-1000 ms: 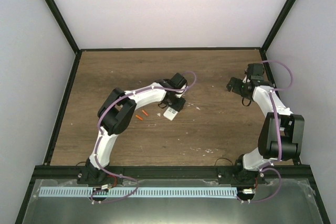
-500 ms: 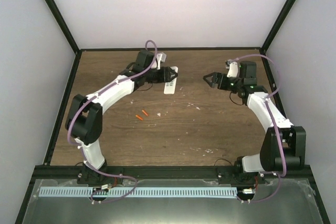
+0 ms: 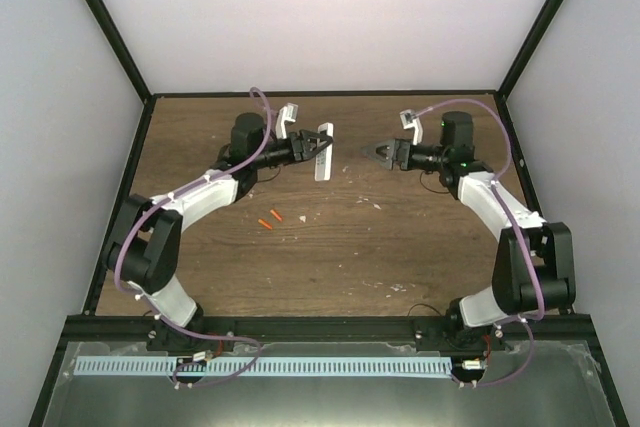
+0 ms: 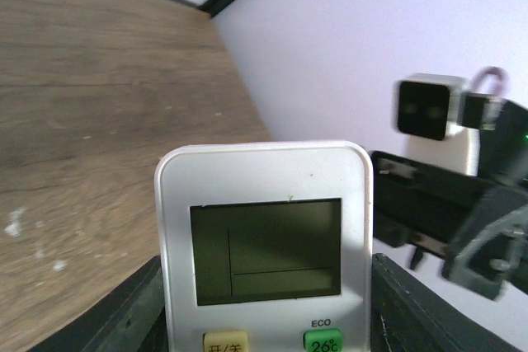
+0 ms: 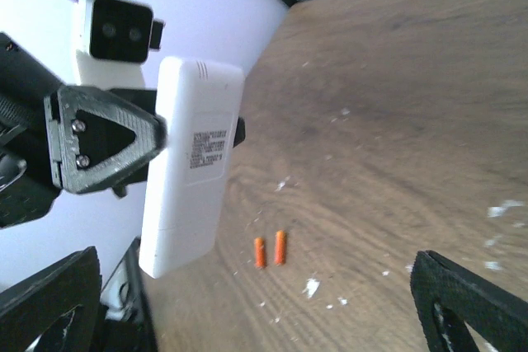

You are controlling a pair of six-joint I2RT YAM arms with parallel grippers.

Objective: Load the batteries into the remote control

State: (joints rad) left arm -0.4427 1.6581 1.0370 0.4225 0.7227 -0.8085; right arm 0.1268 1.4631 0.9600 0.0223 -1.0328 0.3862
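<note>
My left gripper (image 3: 316,145) is shut on the remote control (image 3: 323,163) and holds it in the air over the back of the table. In the left wrist view the remote control (image 4: 264,204) shows its greyish display and top buttons, with a black finger (image 4: 124,311) at each side. The right wrist view shows the remote control's (image 5: 194,179) white back with a printed label. My right gripper (image 3: 378,152) is open and empty, facing the remote from the right, a short gap away. Two orange batteries (image 3: 270,220) lie side by side on the wood; the right wrist view shows these batteries (image 5: 271,250) below the remote.
Small white crumbs (image 3: 377,206) are scattered on the brown table (image 3: 400,247). Black frame posts and pale walls close in the back and sides. The right arm's wrist camera (image 4: 429,109) shows beyond the remote in the left wrist view.
My left arm has carried the remote from the middle of the table up and toward the back. My right gripper has swung left to face it. The batteries have not moved.
</note>
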